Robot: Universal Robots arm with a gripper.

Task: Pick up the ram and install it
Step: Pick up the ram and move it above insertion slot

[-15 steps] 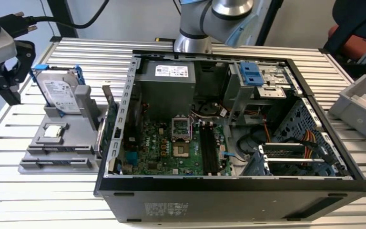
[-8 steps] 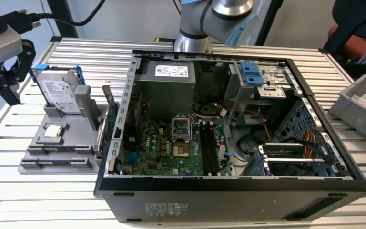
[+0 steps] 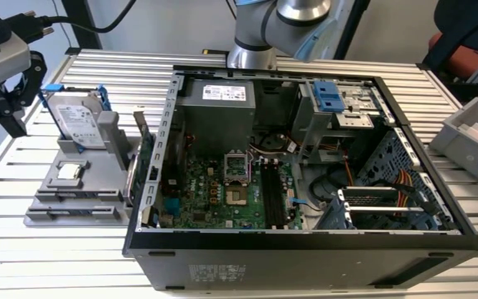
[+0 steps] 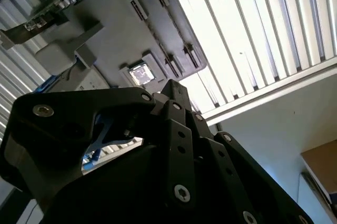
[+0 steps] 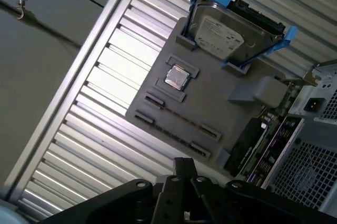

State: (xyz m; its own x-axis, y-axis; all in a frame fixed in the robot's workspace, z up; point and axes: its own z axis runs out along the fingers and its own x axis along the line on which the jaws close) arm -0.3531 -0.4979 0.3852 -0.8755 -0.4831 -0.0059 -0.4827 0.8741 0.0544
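My gripper hangs at the exterior view's far left, above the table and just off the grey parts holder. In both wrist views its black fingers meet at one tip, shut with nothing between them. A thin dark strip that looks like the ram stands on edge between two brackets of the holder. The black memory slots lie on the green motherboard inside the open computer case, well to the exterior view's right of the gripper.
The holder also carries an upright hard drive in a blue frame and a small silvery processor chip. A large green expansion card stands between holder and case. A grey bin sits at the far right.
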